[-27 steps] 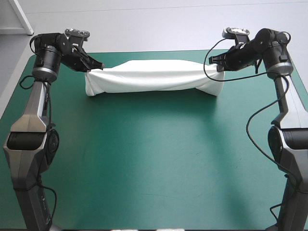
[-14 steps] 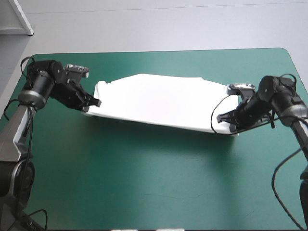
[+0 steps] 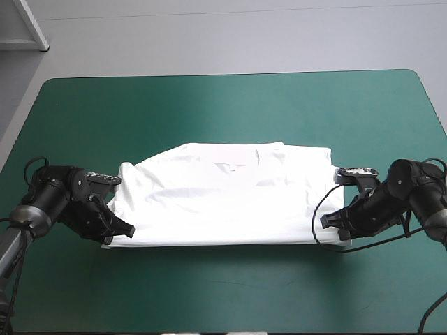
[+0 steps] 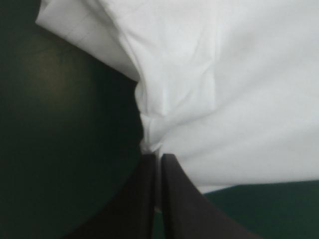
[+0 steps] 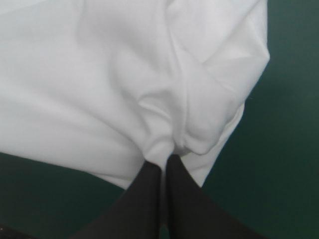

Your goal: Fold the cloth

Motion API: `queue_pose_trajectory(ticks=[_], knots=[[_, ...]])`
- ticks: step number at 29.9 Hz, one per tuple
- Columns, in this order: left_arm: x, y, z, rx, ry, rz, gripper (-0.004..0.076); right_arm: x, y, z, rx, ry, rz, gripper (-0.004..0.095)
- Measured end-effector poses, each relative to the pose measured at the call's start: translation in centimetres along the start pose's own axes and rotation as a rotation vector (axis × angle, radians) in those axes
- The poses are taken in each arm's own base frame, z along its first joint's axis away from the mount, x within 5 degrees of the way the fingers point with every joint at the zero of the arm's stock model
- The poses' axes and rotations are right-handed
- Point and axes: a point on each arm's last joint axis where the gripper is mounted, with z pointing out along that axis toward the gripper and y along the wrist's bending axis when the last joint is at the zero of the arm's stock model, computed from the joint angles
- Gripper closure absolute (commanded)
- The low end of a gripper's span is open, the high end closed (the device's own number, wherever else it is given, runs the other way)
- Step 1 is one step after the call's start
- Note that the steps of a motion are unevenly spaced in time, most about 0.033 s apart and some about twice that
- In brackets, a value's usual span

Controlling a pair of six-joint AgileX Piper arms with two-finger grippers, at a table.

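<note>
The white short-sleeved T-shirt (image 3: 223, 199) now sits lower, mid-frame; my left gripper (image 3: 128, 230) and right gripper (image 3: 326, 222) each pinch a near corner. Uneven release risks skewing the fold.

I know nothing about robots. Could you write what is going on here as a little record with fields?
Thing handled: white T-shirt
Its state: folded over on the table, lightly wrinkled
Surface: teal-green cover
Left gripper: shut on the T-shirt, pinching its near left corner
Right gripper: shut on the T-shirt, pinching its near right corner
Arms: both low, close to the table
Fold: T-shirt doubled over
</note>
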Motion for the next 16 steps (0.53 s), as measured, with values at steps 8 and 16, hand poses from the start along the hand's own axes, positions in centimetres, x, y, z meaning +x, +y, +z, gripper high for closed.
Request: queue_pose_trajectory(ticks=[8, 16], knots=[[-0.4, 0.3, 0.6, -0.037, -0.077, 0.009, 0.0264, -0.4, 0.2, -0.1, -0.021, -0.064, -0.065, 0.043], [-1.8, 0.4, -0.2, -0.038, -0.211, -0.024, 0.0175, -2.4, 0.2, -1.2, 0.015, -0.258, -0.076, 0.0246]])
